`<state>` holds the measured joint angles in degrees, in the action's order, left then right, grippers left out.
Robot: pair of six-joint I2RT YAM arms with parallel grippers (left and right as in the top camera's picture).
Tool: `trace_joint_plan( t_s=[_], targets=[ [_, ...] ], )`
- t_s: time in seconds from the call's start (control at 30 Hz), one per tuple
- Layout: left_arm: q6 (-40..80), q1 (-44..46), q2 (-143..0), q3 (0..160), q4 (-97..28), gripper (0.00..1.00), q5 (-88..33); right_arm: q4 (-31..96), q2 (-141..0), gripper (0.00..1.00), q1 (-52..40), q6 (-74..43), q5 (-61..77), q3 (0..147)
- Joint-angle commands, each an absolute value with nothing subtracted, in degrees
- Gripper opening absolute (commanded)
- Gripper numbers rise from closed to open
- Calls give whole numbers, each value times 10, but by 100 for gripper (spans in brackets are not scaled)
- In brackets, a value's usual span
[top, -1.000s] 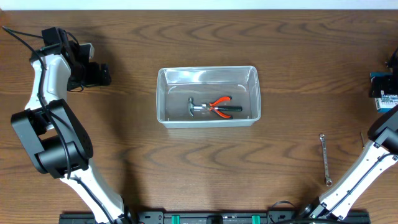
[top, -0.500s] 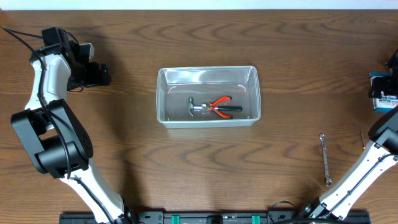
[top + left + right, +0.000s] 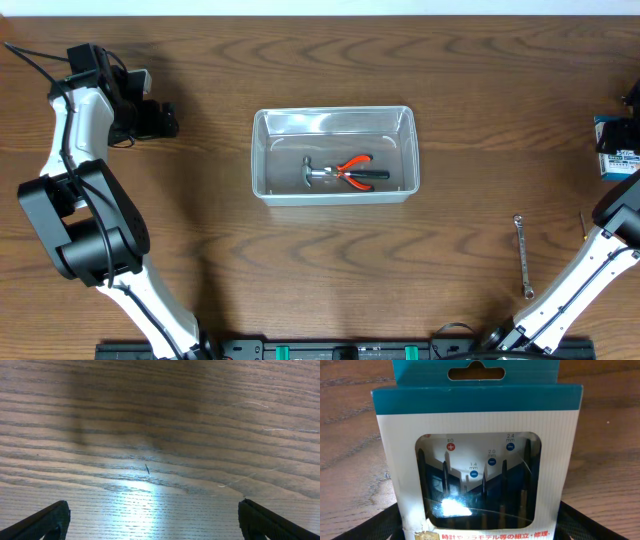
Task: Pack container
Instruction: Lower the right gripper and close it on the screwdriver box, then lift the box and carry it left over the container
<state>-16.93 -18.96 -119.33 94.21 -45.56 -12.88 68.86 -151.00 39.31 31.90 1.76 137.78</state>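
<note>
Dark wood-grain counter (image 3: 200, 240) carries the clear container (image 3: 333, 197) at its middle, with red-handled pliers (image 3: 358, 170) and a small metal tool (image 3: 312, 173) lying inside. At the far right edge sits a blue-and-white screwdriver box (image 3: 477, 460), which fills the right wrist view. The right jaws flank its lower corners, but I cannot tell whether they press on it or stand just off it. The left jaws are wide apart over bare wood at the upper left. A wrench (image 3: 522, 256) lies at the lower right. The step in hand looks like taking the box. The grip should close squarely across its sides so the cardboard neither buckles nor pivots, then lift clear before the carry to the container.
</note>
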Motion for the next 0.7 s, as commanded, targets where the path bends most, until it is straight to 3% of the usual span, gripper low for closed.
trace_joint_plan(
  t_s=[0.0, 0.23, 0.67],
  targets=[
    [-173, -189, -1196, 940, -455, 98, -124, 680, -1521, 76, 393, 313, 5, 1363],
    [-173, -189, -1196, 940, -455, 98, -124, 677, -1521, 64, 393, 312, 5, 1363],
    [-173, -189, -1196, 940, -455, 98, -124, 682, -1511, 55, 364, 292, 5, 1388]
  ],
)
